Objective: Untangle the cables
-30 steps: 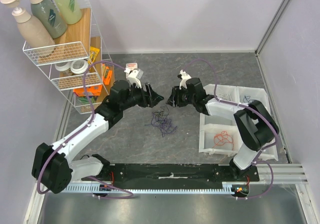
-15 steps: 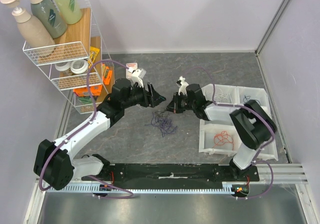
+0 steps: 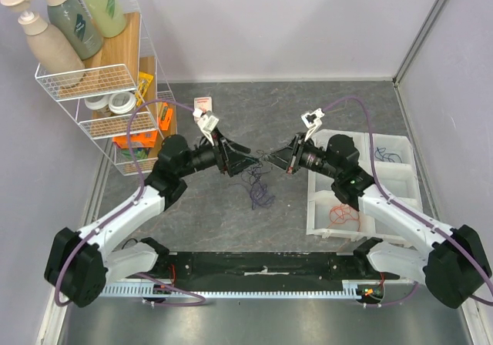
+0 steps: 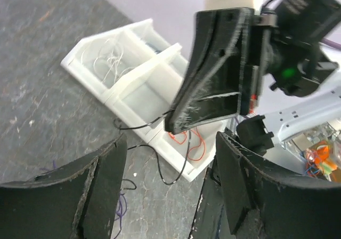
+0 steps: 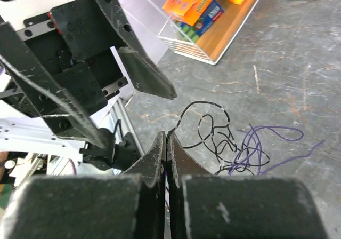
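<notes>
The two hands face each other over the middle of the grey stone-patterned surface (image 3: 192,222). The right hand (image 5: 166,136) has its black fingers pressed flat together, and a thin dark cable (image 5: 204,104) is nipped at their very tip. From there the strand arcs up and loops down into the tangle of thin purple and dark cables (image 3: 259,192). That tangle lies on the surface, below and between the two hands and a little nearer the arm bases, with the purple loops spilling out on the side towards the bases.

The left hand (image 4: 170,143) is spread wide and holds nothing. Its fingertips point at the right hand from close by. In its own wrist view, the right hand's closed tip sits just above the gap between its fingers.

To the right stands a white plastic tray with compartments (image 3: 314,222), and the right arm (image 3: 400,214) reaches over it. A thin orange-red cable (image 3: 344,212) lies coiled in the near-left compartment. Thin white cables (image 4: 109,63) lie in a far one, and a thin dark blue cable (image 3: 385,156) in the far-right one.

At the left edge a white wire rack (image 3: 85,75) holds pump bottles (image 3: 46,37), tape rolls (image 3: 112,102) and orange boxes (image 3: 135,139).
</notes>
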You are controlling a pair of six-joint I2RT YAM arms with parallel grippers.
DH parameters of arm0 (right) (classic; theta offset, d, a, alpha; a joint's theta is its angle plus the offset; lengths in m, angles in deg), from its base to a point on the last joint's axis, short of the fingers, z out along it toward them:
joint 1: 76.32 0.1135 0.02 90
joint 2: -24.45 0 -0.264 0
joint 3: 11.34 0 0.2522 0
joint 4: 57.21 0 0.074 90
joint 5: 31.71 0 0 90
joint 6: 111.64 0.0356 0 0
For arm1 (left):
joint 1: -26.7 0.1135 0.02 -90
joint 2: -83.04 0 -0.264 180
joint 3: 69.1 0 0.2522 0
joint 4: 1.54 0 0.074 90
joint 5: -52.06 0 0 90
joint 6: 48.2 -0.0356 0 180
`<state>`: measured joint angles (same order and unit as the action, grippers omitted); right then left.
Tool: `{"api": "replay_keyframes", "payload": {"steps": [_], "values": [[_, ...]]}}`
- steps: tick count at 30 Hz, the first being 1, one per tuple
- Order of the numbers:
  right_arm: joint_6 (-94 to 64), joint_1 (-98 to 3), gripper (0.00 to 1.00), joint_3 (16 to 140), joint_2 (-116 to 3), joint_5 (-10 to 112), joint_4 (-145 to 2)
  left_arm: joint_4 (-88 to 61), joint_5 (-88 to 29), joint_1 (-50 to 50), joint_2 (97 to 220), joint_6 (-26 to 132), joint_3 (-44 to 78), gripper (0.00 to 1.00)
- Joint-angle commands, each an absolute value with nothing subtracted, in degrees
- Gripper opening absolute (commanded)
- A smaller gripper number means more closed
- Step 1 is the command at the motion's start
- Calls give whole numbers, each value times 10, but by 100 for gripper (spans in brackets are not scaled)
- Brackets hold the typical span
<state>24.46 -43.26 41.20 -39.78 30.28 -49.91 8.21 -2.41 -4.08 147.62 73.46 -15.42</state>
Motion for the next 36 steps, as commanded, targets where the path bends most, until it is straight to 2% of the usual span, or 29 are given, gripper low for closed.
{"api": "replay_keyframes", "payload": {"steps": [1,7,13,20,23,24,25,27,31,33,36], "values": [[277,-422,0,437,-380,245,-486,228,-13,-55,1410,706,-189,74],[246,-384,0,488,-378,259,-536,230,-20,-86,1385,655,-201,74],[244,-383,0,513,-343,304,-574,228,-4,-90,1403,654,-197,62],[274,-378,0,536,-332,289,-546,256,61,-93,1433,664,-192,70],[299,-348,0,544,-356,264,-495,278,84,-109,1475,668,-194,69],[295,-339,0,557,-367,253,-502,302,94,-116,1496,668,-197,66],[282,-336,0,573,-377,245,-514,314,105,-122,1517,667,-198,55],[255,-334,0,591,-384,248,-543,341,108,-125,1549,669,-201,45],[115,-335,0,677,-401,276,-687,358,7,-125,1598,658,-218,37],[62,-334,0,719,-406,328,-764,327,-36,-125,1622,647,-206,30],[19,-333,0,740,-383,421,-791,259,-88,-123,1653,657,-162,23]]}}
